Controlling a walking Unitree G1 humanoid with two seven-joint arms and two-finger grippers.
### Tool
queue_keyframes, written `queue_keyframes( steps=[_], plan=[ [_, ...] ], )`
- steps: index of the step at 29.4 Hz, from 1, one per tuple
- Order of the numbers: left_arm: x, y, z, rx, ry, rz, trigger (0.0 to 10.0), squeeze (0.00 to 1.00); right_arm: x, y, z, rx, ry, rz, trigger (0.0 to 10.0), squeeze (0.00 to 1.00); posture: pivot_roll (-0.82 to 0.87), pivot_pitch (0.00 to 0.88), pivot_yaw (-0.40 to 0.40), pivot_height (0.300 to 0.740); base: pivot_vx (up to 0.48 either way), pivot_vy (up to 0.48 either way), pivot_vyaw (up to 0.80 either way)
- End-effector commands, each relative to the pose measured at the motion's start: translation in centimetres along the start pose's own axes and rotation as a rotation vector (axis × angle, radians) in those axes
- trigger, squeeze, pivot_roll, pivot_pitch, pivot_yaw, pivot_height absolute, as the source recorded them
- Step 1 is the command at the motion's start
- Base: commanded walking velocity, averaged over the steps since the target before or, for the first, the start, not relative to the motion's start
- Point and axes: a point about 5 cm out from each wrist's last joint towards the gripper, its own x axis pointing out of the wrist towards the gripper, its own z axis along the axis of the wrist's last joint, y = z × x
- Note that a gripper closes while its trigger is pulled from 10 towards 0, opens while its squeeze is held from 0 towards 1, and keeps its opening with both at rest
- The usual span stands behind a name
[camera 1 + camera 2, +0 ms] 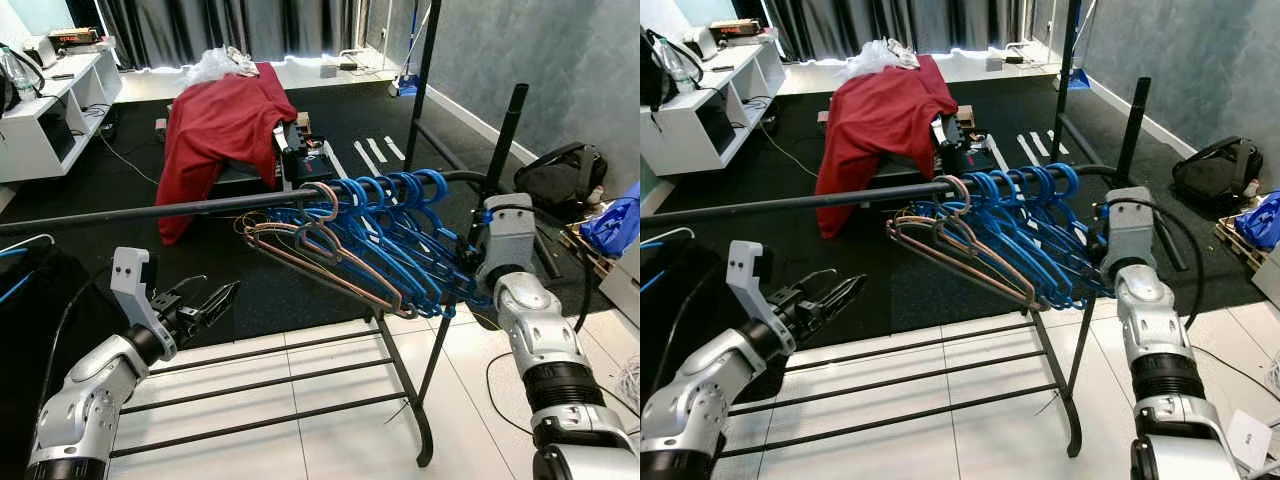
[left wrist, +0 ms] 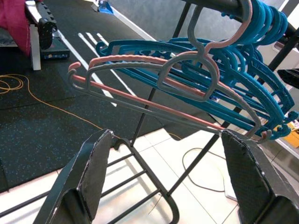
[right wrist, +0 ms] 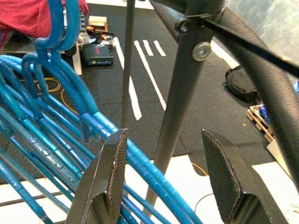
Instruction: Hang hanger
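Note:
A black clothes rail point(image 1: 150, 212) crosses the scene at chest height. On its right part hang several blue hangers point(image 1: 400, 230), and a pink-and-grey hanger point(image 2: 126, 59) hangs at the left end of that bunch, hook over the rail. My left gripper point(image 1: 215, 298) is open and empty, below the rail and left of the pink-and-grey hanger, apart from it. My right gripper point(image 3: 164, 133) is open at the rack's right end, close beside the blue hangers point(image 3: 56, 130) and the rack's upright post point(image 3: 180, 93); its fingers grip nothing.
The rack's low black bars point(image 1: 260, 385) run over white floor tiles. A red cloth point(image 1: 225, 120) drapes a bench behind the rail. A white shelf unit point(image 1: 50, 110) stands far left. A black bag point(image 1: 560, 175) and a blue bag point(image 1: 615, 225) lie right.

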Motion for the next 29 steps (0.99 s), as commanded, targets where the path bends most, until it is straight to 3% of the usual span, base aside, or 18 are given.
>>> queue_keyframes(
  steps=[1,7,16,29],
  plan=[
    [-0.2,0.4,0.1,0.003,0.009,0.007,10.0,0.0,0.0,-0.3,0.6,0.013,-0.034,-0.013,10.0,0.0,-0.03,0.005,0.03,0.74,0.0,0.0,0.0],
    [-0.1,0.4,0.1,0.003,0.007,0.007,10.0,0.0,0.0,-0.8,0.8,0.016,-0.043,-0.041,10.0,0.0,-0.03,0.005,0.029,0.74,0.0,0.0,0.0],
    [-0.1,0.4,0.1,0.006,0.007,0.007,10.0,0.0,0.0,0.1,-0.9,-0.016,0.06,0.013,10.0,0.0,-0.03,0.006,0.03,0.74,0.0,0.0,0.0],
    [-0.1,0.4,0.1,0.008,0.009,0.007,10.0,0.0,-0.1,-0.1,-2.0,-0.031,0.135,0.012,10.0,0.0,-0.03,0.007,0.032,0.74,0.0,0.0,0.0]
  ],
)
